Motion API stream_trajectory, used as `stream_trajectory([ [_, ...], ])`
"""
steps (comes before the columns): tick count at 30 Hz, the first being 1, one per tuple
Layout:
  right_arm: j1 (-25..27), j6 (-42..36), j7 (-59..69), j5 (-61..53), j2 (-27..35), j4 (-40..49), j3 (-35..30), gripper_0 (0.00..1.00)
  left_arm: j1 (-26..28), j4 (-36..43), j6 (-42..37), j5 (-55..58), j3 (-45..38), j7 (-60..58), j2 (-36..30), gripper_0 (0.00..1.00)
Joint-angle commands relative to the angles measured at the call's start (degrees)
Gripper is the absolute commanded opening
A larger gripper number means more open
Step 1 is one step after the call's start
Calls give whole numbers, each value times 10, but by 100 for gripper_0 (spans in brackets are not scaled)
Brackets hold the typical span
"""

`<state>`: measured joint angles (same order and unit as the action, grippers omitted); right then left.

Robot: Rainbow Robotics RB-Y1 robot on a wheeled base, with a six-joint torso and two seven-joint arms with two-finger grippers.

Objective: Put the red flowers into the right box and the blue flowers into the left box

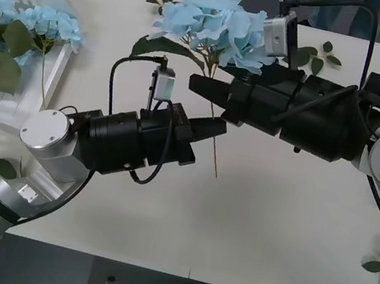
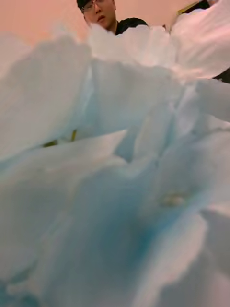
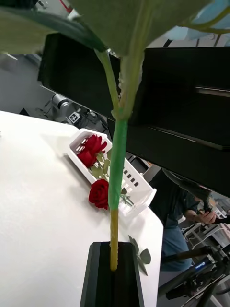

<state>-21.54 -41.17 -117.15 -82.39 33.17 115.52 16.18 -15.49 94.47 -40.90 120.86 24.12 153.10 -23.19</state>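
Your left gripper (image 1: 215,126) is clenched on the stem (image 3: 117,158) of one blue flower (image 1: 211,21), holding it upright above the table, well to the right of the left box (image 1: 58,75). The low grip probably keeps the bloom free. Your right gripper (image 1: 201,85) sits higher on that stem, just beneath the bloom. It looks like a handover, though you cannot tell whether this gripper grips.

The front view shows other blue flowers (image 1: 27,21) already lying in the left box. The left wrist view gives you the stem pinched between the black fingers, and beyond it the right box (image 3: 139,184) with red flowers (image 3: 93,144), one seemingly at its rim. The right wrist view offers pale petals pressed close.
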Motion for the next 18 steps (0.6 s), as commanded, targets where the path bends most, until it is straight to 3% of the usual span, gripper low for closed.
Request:
stream_trajectory([
  [1, -16, 19, -6, 13, 6, 13, -4, 100, -2, 6, 7, 27, 4, 19, -26, 0],
  [9, -16, 18, 5, 16, 32, -39, -52, 100, 5, 7, -2, 92, -89, 19, -104, 0],
  [14, -19, -22, 10, 54, 80, -94, -106, 100, -2, 6, 7, 92, -158, 19, -195, 0],
  [18, -23, -66, -26, -15, 138, -140, -137, 100, -5, -5, 17, 88, -195, 19, -294, 0],
])
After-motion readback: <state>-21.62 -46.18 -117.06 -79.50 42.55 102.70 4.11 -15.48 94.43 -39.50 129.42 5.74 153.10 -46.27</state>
